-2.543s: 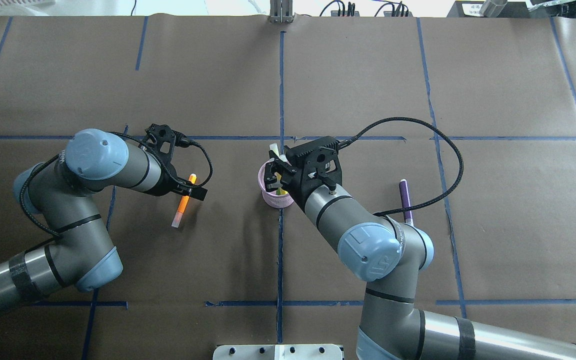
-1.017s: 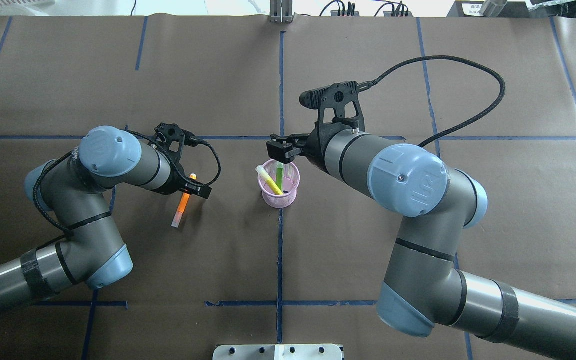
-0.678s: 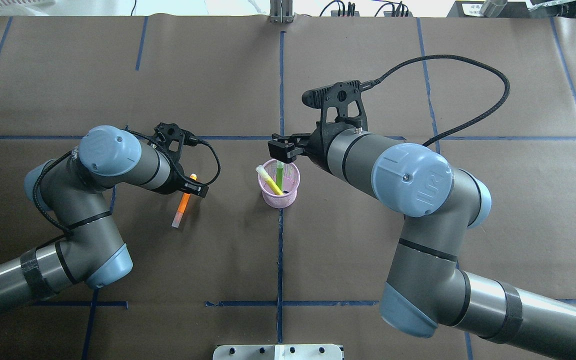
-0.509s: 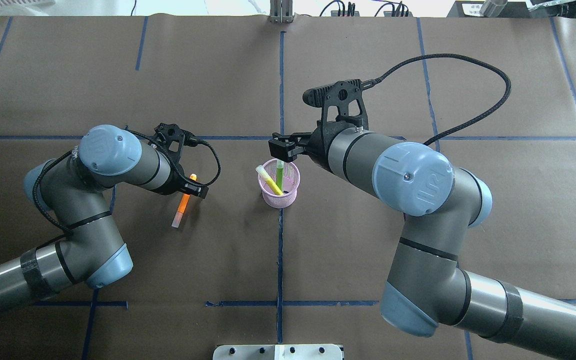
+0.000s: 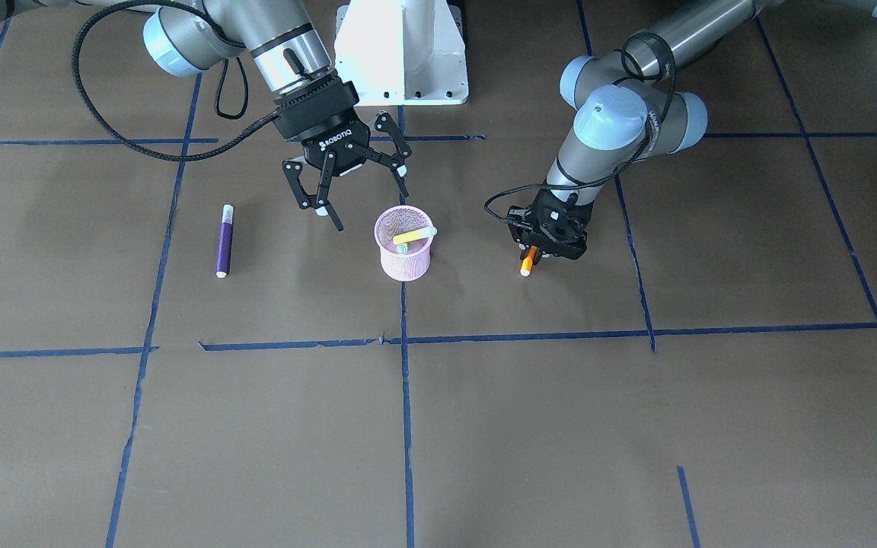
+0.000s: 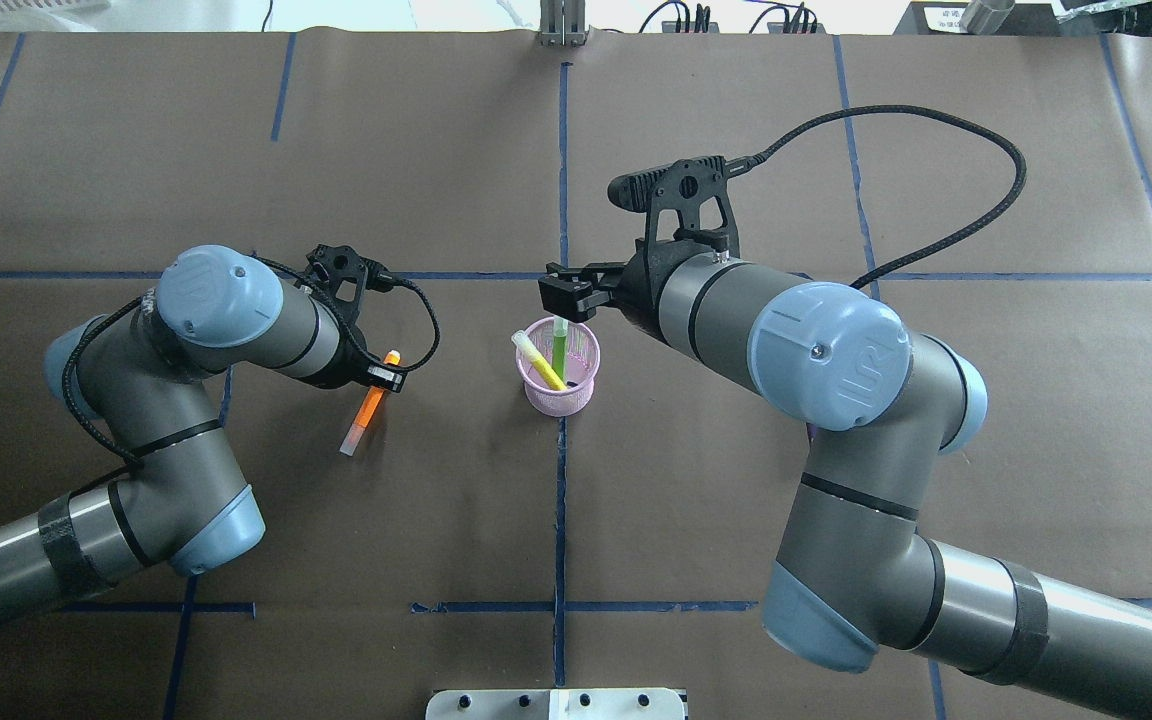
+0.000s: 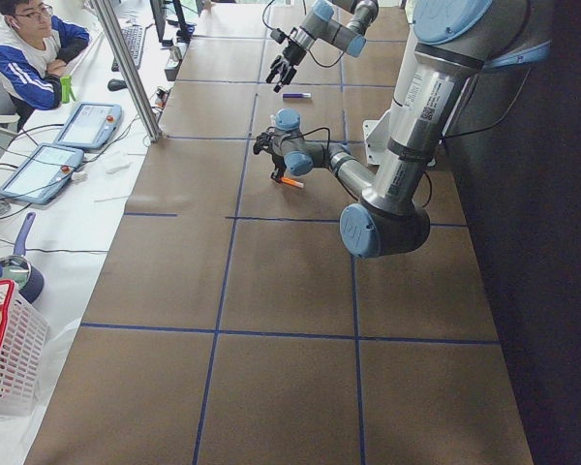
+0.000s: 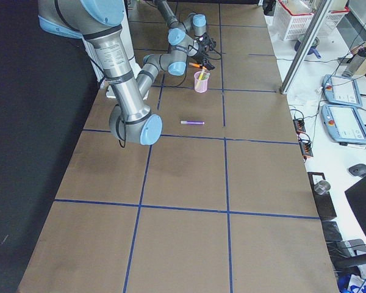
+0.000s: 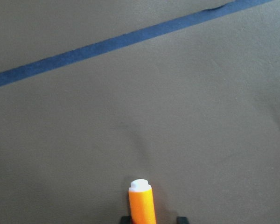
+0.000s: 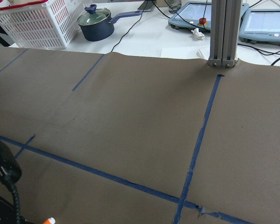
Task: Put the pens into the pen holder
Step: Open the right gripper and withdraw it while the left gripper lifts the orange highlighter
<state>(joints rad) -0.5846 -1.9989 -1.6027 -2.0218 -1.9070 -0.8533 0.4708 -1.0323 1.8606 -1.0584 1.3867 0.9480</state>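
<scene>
The left gripper [image 6: 383, 376] straddles the orange pen [image 6: 364, 415] on the table [image 6: 736, 150], near one end; I cannot tell whether it grips. Held off-centre, the pen may swing or slip when lifted. The pen holder [image 6: 561, 398] holds the yellow pen [image 6: 534, 355] and the green pen [image 6: 558, 345]. The right gripper [image 5: 353, 199] hangs spread wide, empty; the purple pen [image 5: 223, 241] lies well apart.
</scene>
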